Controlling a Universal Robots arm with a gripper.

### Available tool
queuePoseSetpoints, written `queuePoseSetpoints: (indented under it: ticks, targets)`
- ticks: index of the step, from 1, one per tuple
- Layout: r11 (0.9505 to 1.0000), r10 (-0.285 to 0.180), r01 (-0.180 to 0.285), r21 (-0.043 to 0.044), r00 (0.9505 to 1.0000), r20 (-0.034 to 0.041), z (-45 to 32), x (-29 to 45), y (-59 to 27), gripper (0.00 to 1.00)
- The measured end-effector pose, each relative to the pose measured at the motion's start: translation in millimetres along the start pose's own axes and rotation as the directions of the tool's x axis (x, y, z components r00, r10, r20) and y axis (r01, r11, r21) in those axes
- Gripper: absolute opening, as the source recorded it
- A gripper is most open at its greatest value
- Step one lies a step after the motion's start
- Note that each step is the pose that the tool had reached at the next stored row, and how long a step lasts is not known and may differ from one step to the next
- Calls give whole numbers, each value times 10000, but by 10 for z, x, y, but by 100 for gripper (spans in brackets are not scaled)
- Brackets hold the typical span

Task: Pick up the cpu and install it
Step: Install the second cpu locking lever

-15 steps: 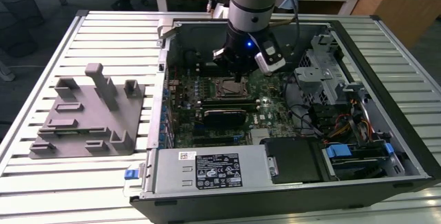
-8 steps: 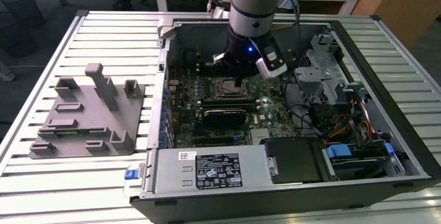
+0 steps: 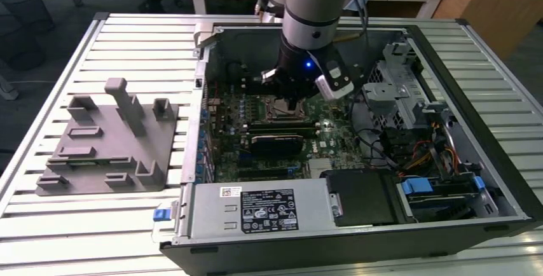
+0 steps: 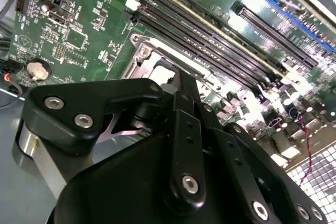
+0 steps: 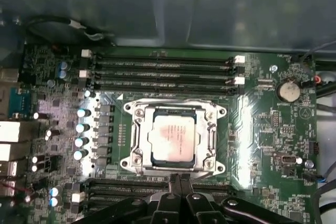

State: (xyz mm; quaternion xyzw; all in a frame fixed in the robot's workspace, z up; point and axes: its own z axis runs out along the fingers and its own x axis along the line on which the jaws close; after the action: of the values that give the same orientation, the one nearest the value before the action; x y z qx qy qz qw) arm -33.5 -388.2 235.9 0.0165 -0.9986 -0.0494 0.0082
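In the first wrist view the cpu (image 5: 174,140), a silvery square chip, lies flat inside the metal socket frame (image 5: 134,129) on the green motherboard (image 5: 268,135). My gripper (image 5: 179,178) hovers just off one edge of the socket, its black fingers pressed together and shut with nothing between them. The second wrist view has the gripper (image 4: 177,80) over the socket frame (image 4: 140,56), hiding most of it. In the exterior view the arm reaches down into the open computer case (image 3: 199,85), with the gripper (image 3: 293,102) above the socket (image 3: 276,107).
Memory slots (image 5: 163,69) run along both sides of the socket. A drive cage (image 3: 407,98), loose cables (image 3: 420,155) and a power supply (image 3: 254,209) crowd the case. A grey fixture block (image 3: 110,142) sits on the slatted table at the exterior view's left.
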Motion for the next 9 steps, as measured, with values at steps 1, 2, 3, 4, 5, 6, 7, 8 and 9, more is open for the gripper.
queuePoseSetpoints:
  ticks: [1, 2, 3, 4, 5, 6, 7, 8, 9]
  targets:
    - [10000, 0, 0, -2, 10000, 2, 4, 0, -6, 11]
    - [10000, 0, 0, -1, 10000, 1, 5, 0, -13, 11]
    - [10000, 1, -1, -1, 10000, 1, 8, 1, -17, 11]
    - [10000, 0, 0, -1, 10000, 2, 9, 0, -23, 11]
    - [10000, 0, 0, 0, 10000, 1, 10, 1, -35, 11]
    - [10000, 0, 0, -1, 10000, 1, 12, 1, -50, 11]
    - [10000, 1, -1, -1, 10000, 1, 13, 2, -68, 11]
    - [10000, 1, -1, 0, 10000, 1, 14, 3, -88, 11]
    - [10000, 0, 0, -2, 10000, 2, 16, 7, -104, 11]
